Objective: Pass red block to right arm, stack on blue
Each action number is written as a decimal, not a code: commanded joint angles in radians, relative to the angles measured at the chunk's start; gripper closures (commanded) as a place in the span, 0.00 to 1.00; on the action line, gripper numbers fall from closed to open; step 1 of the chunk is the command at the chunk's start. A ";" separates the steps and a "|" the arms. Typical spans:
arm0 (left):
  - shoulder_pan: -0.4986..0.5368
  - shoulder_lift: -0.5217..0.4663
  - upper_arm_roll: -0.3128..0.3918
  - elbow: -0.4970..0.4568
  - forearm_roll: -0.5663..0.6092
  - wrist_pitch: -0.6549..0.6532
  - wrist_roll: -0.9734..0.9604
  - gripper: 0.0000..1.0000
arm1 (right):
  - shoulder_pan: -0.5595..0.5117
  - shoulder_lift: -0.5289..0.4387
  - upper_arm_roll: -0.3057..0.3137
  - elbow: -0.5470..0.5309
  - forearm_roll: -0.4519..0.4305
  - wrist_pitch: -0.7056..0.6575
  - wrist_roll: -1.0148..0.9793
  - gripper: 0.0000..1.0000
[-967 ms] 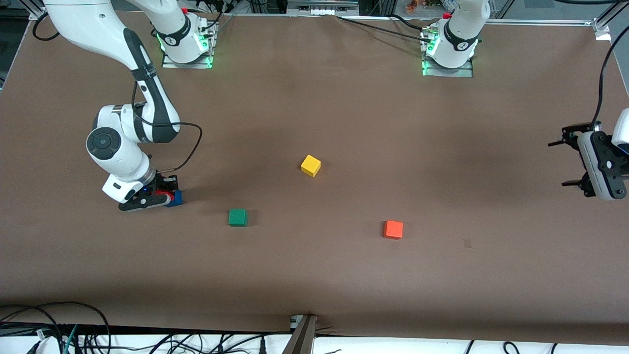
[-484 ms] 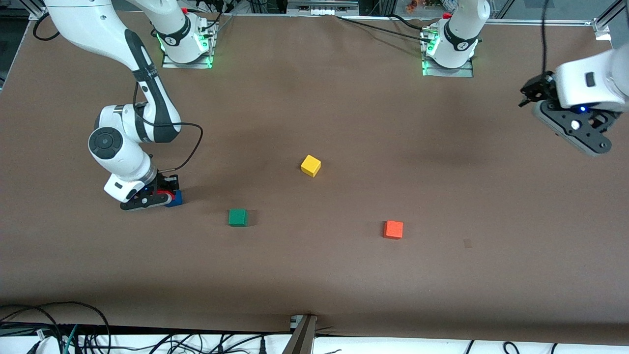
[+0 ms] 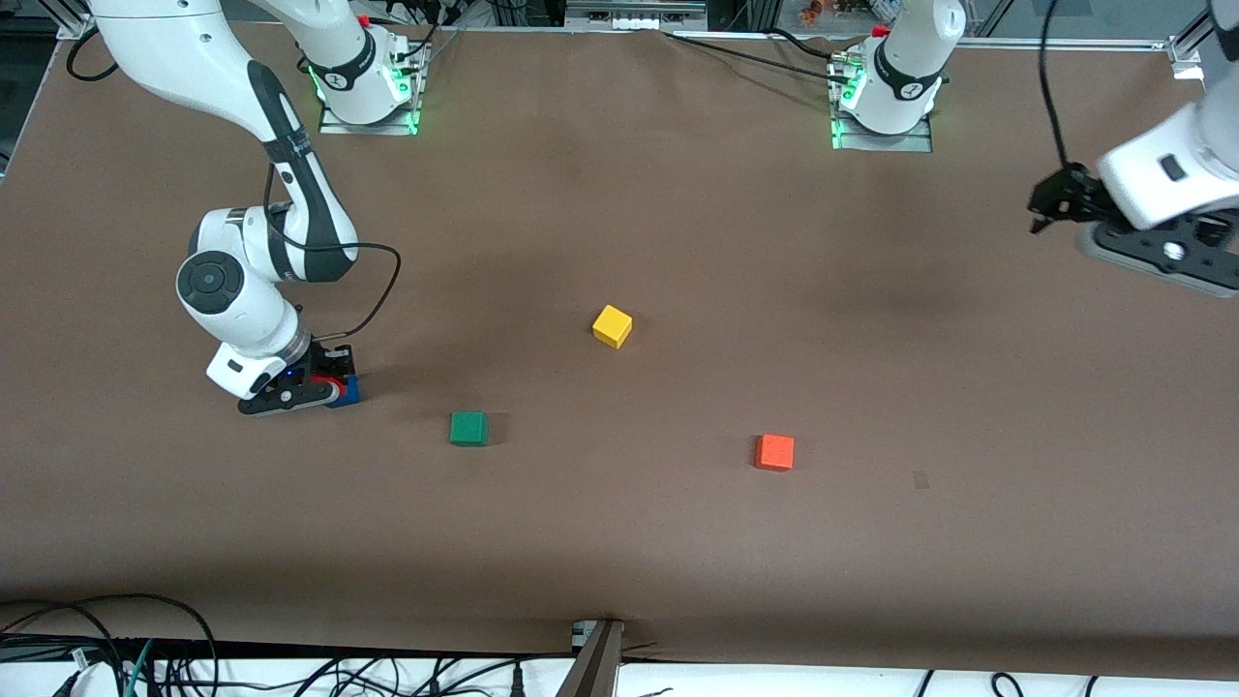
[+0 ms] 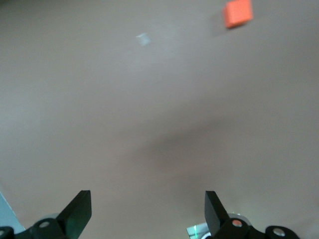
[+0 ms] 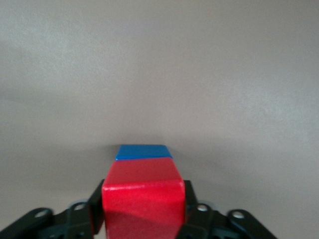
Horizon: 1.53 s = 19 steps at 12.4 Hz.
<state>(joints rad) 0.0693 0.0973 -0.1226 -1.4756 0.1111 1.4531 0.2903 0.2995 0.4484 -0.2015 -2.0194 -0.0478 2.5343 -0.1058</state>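
The red block (image 5: 143, 196) sits between the fingers of my right gripper (image 5: 143, 211), which press against its two sides. It is right over the blue cube (image 5: 143, 151), whose top edge shows just past it. In the front view the right gripper (image 3: 324, 389) is low at the right arm's end of the table, with the red block (image 3: 329, 386) and the blue cube (image 3: 347, 390) at its tip. I cannot tell whether red rests on blue. My left gripper (image 3: 1050, 203) hangs open and empty in the air at the left arm's end of the table, its fingertips (image 4: 79, 211) wide apart.
A yellow cube (image 3: 612, 326) lies mid-table. A green cube (image 3: 468, 428) and an orange cube (image 3: 774, 452) lie nearer the front camera. The orange cube (image 4: 238, 13) also shows in the left wrist view. Cables run along the table's front edge.
The left arm has swung its open gripper up and toward its base side of the table. The right gripper has stayed at the blue cube with the red block.
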 commanded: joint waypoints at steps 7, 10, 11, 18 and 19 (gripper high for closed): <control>0.029 -0.060 0.046 -0.092 -0.103 0.135 -0.039 0.00 | -0.002 -0.085 0.011 0.385 -0.003 -0.607 -0.018 0.00; 0.021 -0.065 0.046 -0.092 -0.103 0.128 -0.263 0.00 | -0.002 -0.111 0.013 0.531 -0.001 -0.854 -0.018 0.00; 0.017 -0.065 0.046 -0.092 -0.102 0.128 -0.290 0.00 | -0.002 -0.114 0.008 0.582 -0.001 -0.947 -0.020 0.00; -0.046 -0.064 0.112 -0.083 -0.106 0.125 -0.287 0.00 | -0.029 -0.287 0.092 0.644 0.031 -1.212 -0.006 0.00; -0.039 -0.062 0.113 -0.081 -0.129 0.125 -0.287 0.00 | -0.070 -0.325 0.134 0.645 0.007 -1.248 -0.005 0.00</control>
<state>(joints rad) 0.0367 0.0558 -0.0307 -1.5408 0.0182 1.5686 0.0094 0.2830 0.1876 -0.1480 -1.3542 -0.0198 1.3272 -0.1144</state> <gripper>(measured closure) 0.000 0.000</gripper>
